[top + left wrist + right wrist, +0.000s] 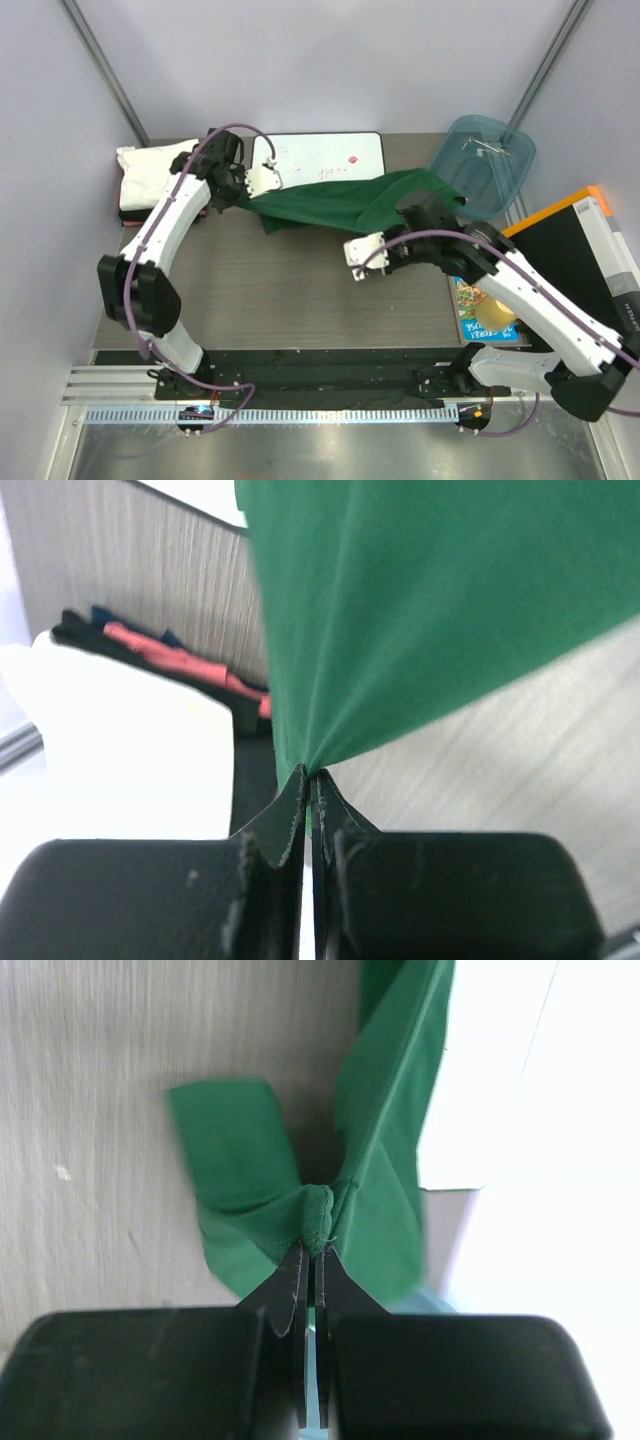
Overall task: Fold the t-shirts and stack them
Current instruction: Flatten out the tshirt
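The left gripper [310,780] has its jaws pressed together on a pinch of the dark green t-shirt [340,200], and the cloth fans up and away from the tips. The right gripper [315,1250] is closed just as tight on a bunched fold at the shirt's other end. Between them the shirt stretches across the far half of the table [290,290]. Its upper edge lies over the near rim of the white board [320,155], and its right end reaches the teal plastic tub [485,160].

Off to the left, at the table's far corner, a folded white t-shirt [150,170] sits on top of dark folded clothes [165,652], black with a strip of red showing. On the right, under the right arm, there is a colourful picture book [468,300]. Beyond it lies a black box with an orange edge [565,235].

The tabletop is grey-brown wood grain. Pale plain walls close it in on three sides, with metal struts running up the back corners
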